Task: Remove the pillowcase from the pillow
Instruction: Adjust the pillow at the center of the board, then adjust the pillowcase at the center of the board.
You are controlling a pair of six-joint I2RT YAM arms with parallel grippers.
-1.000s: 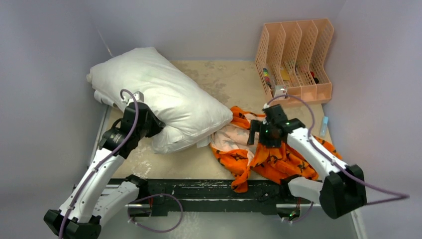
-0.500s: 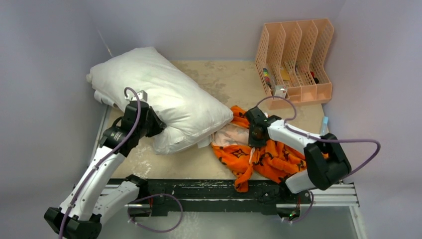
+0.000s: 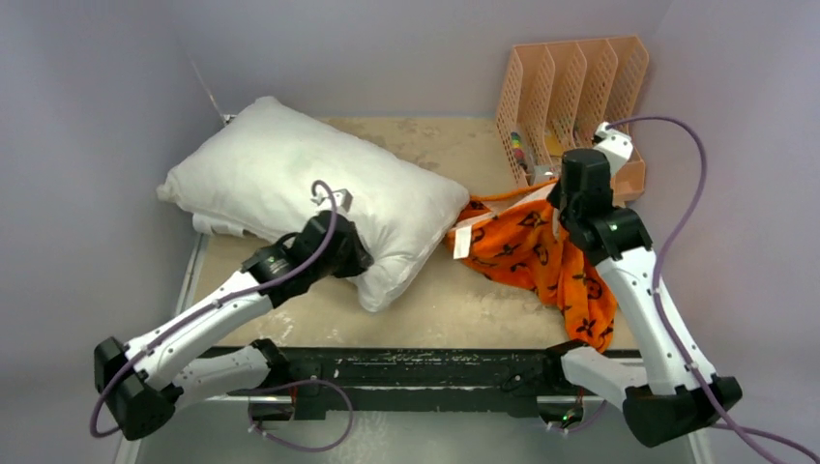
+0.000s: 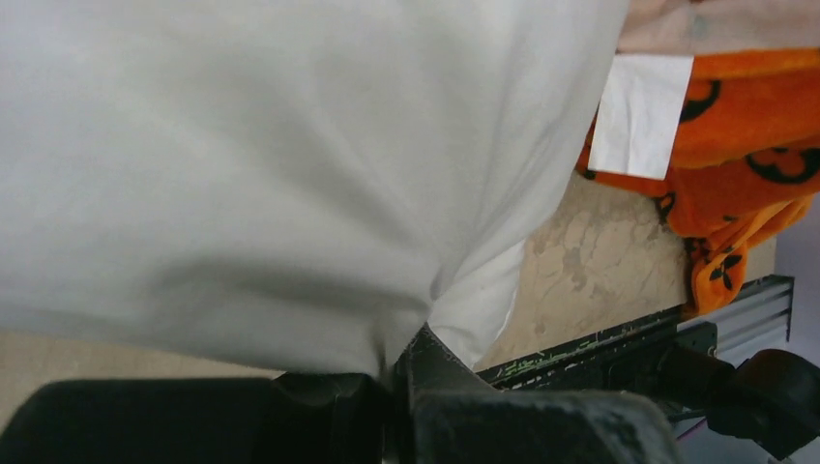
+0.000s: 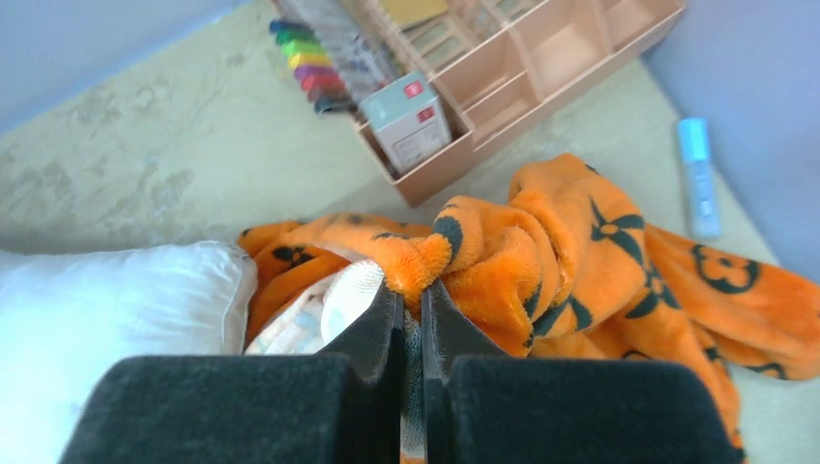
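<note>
The white pillow (image 3: 290, 174) lies across the desk (image 3: 435, 145) from 10 o'clock toward the centre, and the left fingers (image 4: 430, 362) are closed on a pinch of its fabric at its 6 o'clock edge. The orange pillowcase (image 3: 527, 246) is off it, bunched at 3 o'clock just beside the pillow's right corner and trailing toward 5 o'clock. The right fingers (image 5: 385, 314) are clamped on a raised fold of its plush edge, near the peach file rack (image 3: 580, 87) at 1 o'clock.
</note>
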